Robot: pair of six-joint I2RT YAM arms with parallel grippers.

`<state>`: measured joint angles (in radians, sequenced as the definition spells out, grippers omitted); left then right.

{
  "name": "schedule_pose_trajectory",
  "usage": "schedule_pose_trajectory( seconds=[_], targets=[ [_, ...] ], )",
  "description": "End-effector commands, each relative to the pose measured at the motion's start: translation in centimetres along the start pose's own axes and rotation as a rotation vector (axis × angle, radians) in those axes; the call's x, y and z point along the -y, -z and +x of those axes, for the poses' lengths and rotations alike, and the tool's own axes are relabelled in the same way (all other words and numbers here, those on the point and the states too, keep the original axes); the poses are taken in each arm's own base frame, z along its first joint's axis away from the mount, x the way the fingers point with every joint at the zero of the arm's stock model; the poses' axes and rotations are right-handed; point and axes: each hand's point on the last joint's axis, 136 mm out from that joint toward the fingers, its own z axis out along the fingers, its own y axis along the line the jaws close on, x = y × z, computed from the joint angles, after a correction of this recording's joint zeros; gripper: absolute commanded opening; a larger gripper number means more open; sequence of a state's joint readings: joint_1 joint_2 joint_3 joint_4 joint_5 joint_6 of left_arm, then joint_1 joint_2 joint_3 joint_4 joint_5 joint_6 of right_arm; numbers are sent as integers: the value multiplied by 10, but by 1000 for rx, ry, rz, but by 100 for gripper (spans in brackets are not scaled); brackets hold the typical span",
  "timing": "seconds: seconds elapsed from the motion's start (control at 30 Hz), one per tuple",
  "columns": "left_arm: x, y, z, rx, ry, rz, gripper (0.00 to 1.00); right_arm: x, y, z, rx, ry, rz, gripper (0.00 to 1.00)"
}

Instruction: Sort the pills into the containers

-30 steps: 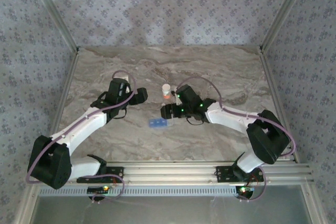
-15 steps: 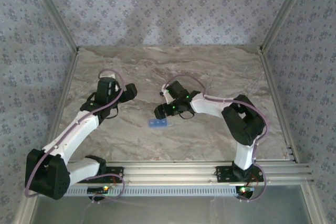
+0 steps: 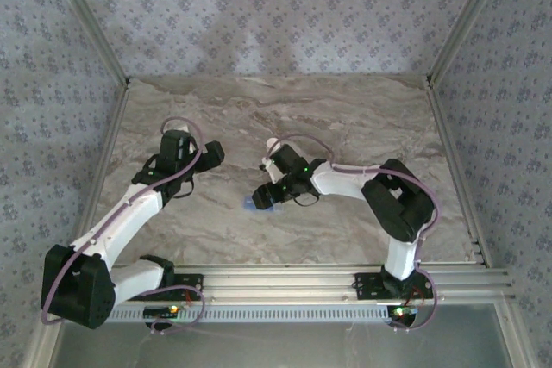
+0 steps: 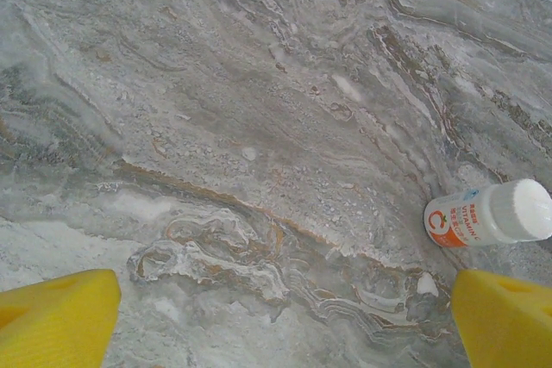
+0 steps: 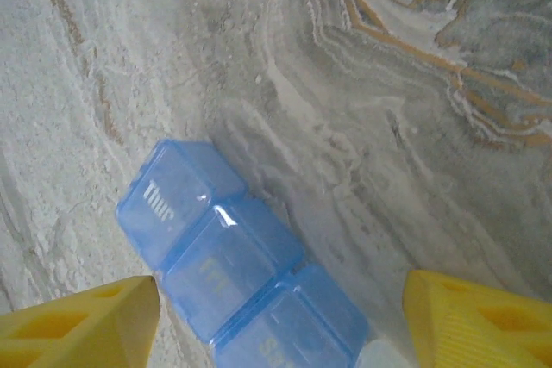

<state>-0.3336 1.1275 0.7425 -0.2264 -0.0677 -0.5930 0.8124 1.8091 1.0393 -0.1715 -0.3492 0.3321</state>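
Note:
The containers are the compartments of a translucent blue pill box (image 5: 233, 265), lids shut, marked Thur, Fri and Sat. It lies flat on the marble table (image 3: 345, 109). My right gripper (image 5: 280, 321) hovers open over it, one yellow fingertip (image 5: 78, 321) beside its left edge and the other well off to the right. From above, the right gripper (image 3: 261, 196) covers most of the pill box (image 3: 247, 205). My left gripper (image 3: 210, 154) is open over bare marble, its yellow fingertips (image 4: 56, 316) wide apart. I cannot make out any pills.
A white-and-orange bottle (image 4: 487, 213) sits just ahead of the left gripper's right finger, and its white cap (image 3: 272, 143) peeks out behind the right wrist. Metal frame posts and patterned walls enclose the table, with open marble at the back.
My right gripper has swung left and toward the near edge, now over the pill box, and its jaws have narrowed slightly. My left arm has drawn back a little to the left.

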Motion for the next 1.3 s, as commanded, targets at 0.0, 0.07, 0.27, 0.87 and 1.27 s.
schedule_pose_trajectory(
  seconds=[0.0, 0.07, 0.27, 0.87, 1.27],
  targets=[
    [1, 4, -1, 6, 17, 16, 98, -15, 8, 14, -18, -1, -30, 76],
    [1, 3, 0, 6, 19, 16, 98, -20, 9, 19, -21, 6, -36, 76],
    [0, 1, 1, 0, 22, 17, 98, -31, 7, 31, -37, 46, -19, 76],
    [0, -4, 6, -19, 22, 17, 98, -12, -9, 34, -39, 286, 324, 72],
    [1, -5, 6, -24, 25, 19, 98, -7, -14, 42, -65, 289, 328, 58]
  ],
)
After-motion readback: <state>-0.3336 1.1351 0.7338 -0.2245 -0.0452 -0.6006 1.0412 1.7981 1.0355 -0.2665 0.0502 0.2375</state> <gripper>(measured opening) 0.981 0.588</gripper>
